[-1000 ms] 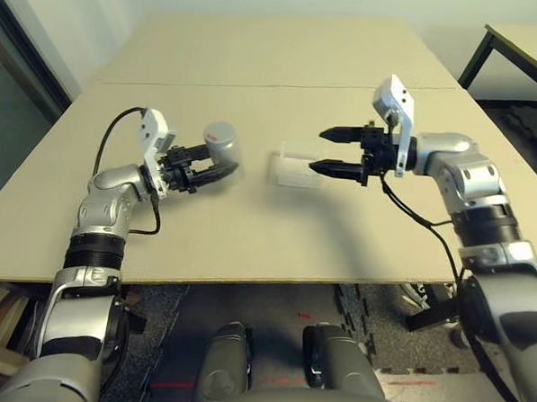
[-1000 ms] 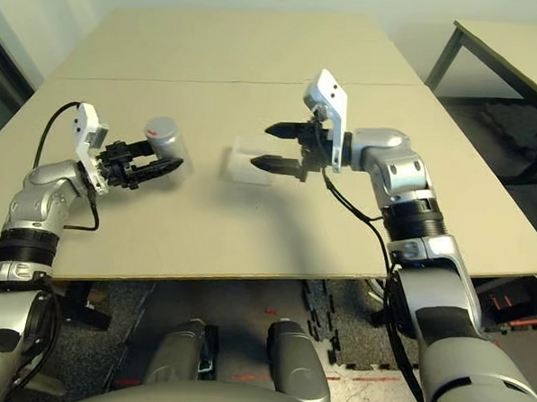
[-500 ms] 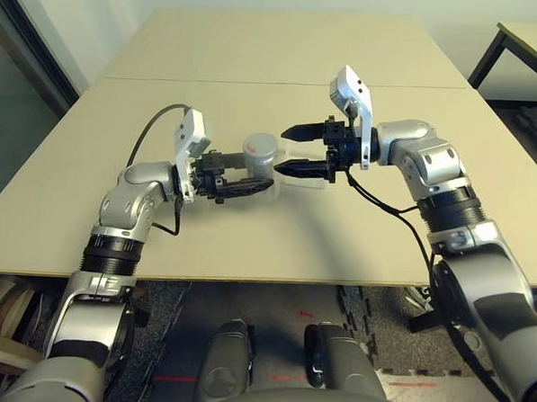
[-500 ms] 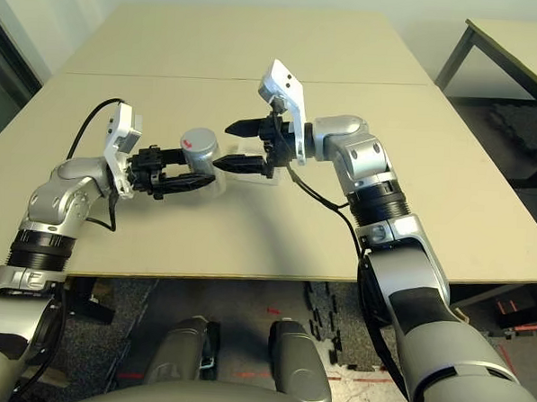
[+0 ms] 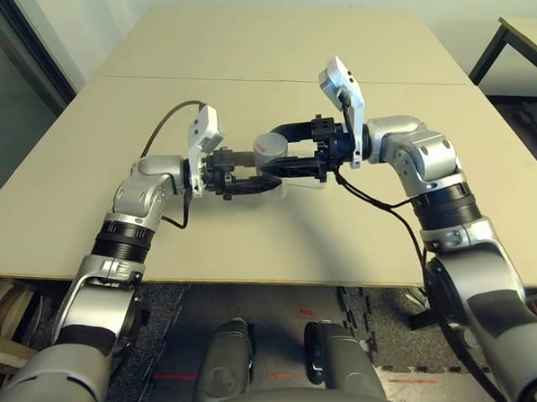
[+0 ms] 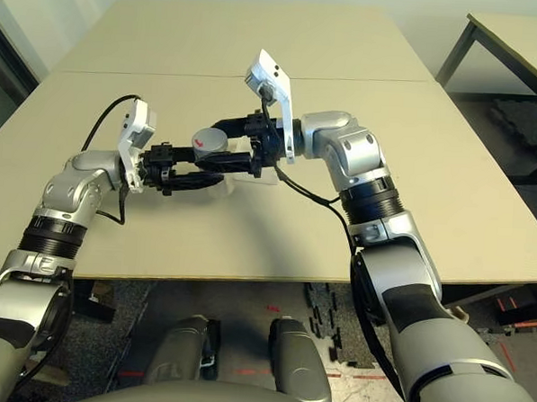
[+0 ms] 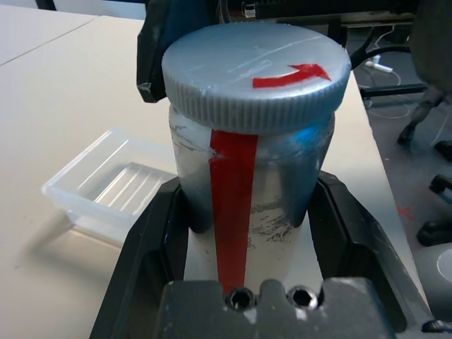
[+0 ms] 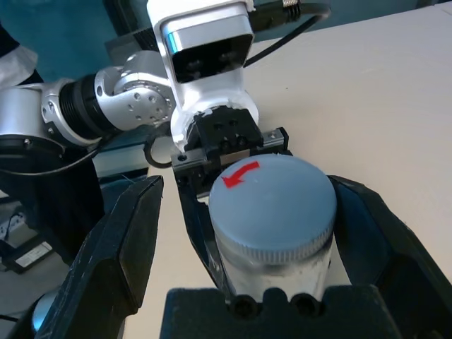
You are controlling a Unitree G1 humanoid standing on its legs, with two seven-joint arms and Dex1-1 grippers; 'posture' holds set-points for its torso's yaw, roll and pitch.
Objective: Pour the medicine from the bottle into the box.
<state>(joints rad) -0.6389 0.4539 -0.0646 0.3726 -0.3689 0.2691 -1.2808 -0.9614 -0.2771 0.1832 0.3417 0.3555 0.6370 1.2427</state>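
My left gripper (image 5: pixel 268 172) is shut on the body of the silver-grey bottle (image 7: pixel 254 134), which has a red stripe down its side and a red arrow on its grey screw cap. It holds the bottle (image 5: pixel 269 150) upright above the middle of the table. From the opposite side my right gripper (image 8: pixel 248 187) stands open, one finger on each side of the cap (image 8: pixel 272 201) with a gap on both sides. The clear plastic box (image 7: pixel 106 185) lies on the table just beyond the bottle, partly hidden by the grippers in the eye views.
The beige table (image 5: pixel 258 65) stretches wide to the left, right and far side of the arms. A second table with black legs (image 5: pixel 529 35) stands at the far right. The near table edge (image 5: pixel 273 278) runs just in front of my body.
Both arms have come together at the table's middle. The left gripper carried the bottle to the right, and the open right gripper moved left until its fingers flank the cap.
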